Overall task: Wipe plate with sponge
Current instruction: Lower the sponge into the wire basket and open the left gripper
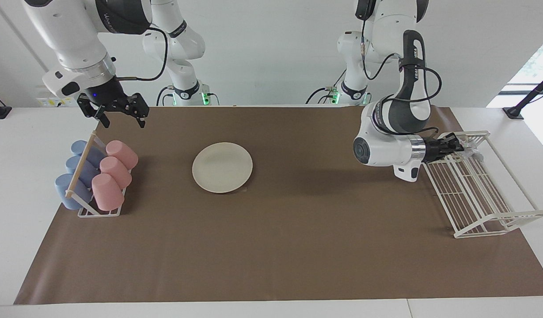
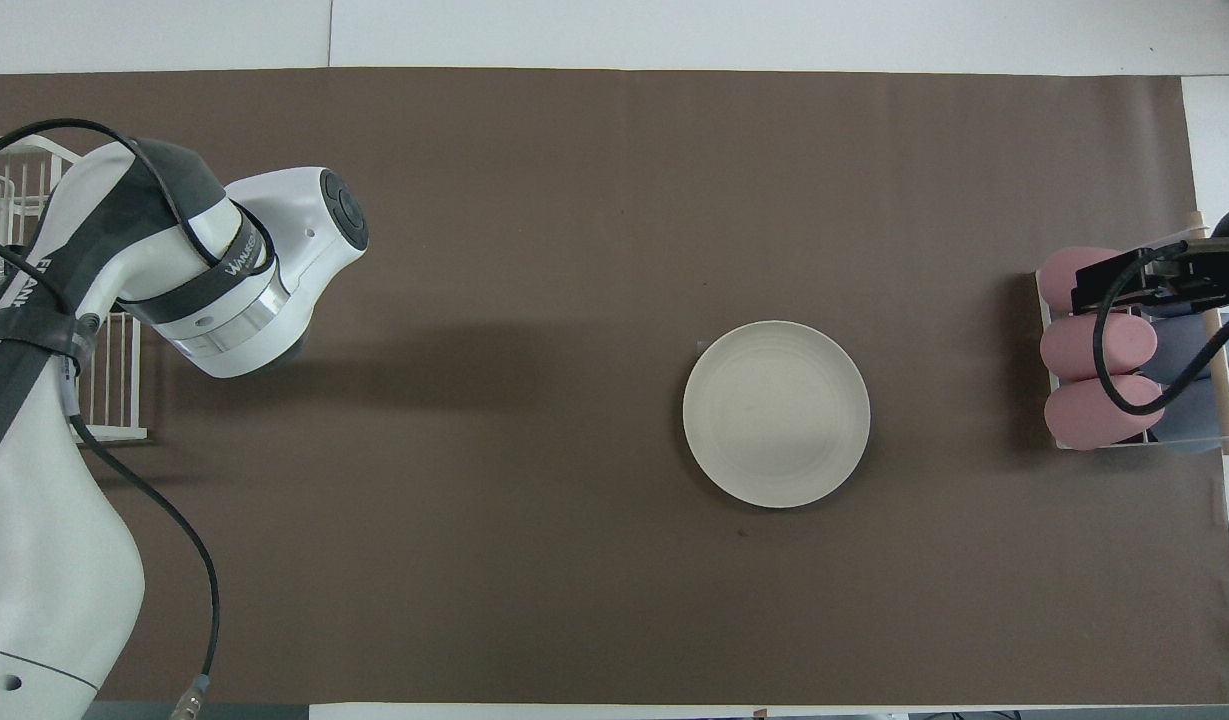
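Brown mat (image 1: 271,247); rack (image 1: 487,212) wires obscure sponge (image 1: 471,153).

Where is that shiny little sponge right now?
In the facing view the sponge is in the left pincer, over the white wire rack at the left arm's end of the table.

Cream-white plate (image 1: 222,167); plain brown mat (image 1: 298,247); pink cups (image 1: 113,173); blue cups (image 1: 77,170); white wire rack (image 1: 476,185).
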Tool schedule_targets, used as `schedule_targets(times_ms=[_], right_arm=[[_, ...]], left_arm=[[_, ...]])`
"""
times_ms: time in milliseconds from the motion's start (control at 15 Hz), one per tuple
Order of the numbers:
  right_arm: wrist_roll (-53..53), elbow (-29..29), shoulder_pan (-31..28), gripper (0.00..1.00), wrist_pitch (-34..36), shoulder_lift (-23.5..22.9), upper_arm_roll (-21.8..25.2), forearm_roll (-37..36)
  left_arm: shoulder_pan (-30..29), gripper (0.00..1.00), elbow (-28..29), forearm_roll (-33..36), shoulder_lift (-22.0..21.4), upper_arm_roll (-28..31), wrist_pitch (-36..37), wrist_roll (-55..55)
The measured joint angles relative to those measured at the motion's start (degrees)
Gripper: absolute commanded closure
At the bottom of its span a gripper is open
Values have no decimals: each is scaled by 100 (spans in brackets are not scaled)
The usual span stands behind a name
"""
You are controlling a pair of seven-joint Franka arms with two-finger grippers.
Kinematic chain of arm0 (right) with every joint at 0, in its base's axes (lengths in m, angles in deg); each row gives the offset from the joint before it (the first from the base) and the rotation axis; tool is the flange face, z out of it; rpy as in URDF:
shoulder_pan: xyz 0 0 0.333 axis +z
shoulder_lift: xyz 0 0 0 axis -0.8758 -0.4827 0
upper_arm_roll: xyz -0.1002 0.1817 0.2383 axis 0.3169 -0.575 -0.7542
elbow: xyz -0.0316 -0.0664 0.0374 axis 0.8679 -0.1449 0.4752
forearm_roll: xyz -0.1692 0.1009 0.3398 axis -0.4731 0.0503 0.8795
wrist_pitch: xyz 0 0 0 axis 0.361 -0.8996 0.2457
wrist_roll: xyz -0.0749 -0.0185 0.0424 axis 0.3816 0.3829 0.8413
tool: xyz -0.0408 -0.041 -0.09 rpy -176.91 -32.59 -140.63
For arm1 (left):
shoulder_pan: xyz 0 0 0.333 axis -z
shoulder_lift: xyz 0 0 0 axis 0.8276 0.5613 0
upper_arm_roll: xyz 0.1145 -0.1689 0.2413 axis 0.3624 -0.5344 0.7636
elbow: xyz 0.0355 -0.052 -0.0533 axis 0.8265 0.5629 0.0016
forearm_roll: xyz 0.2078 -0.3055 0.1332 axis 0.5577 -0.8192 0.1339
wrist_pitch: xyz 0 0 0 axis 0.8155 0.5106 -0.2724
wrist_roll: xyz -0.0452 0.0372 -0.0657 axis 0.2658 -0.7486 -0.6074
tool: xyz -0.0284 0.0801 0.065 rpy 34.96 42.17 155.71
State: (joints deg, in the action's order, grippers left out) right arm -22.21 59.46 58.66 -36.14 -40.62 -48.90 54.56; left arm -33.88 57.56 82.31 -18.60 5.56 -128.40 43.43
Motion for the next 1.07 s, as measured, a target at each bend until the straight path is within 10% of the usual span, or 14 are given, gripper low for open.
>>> schedule_targets(times_ms=[1069], right_arm=[[-5, 8, -18, 0, 8, 0, 16, 0]], left_arm=[[-363, 100, 6, -85, 116, -2, -922, -83]])
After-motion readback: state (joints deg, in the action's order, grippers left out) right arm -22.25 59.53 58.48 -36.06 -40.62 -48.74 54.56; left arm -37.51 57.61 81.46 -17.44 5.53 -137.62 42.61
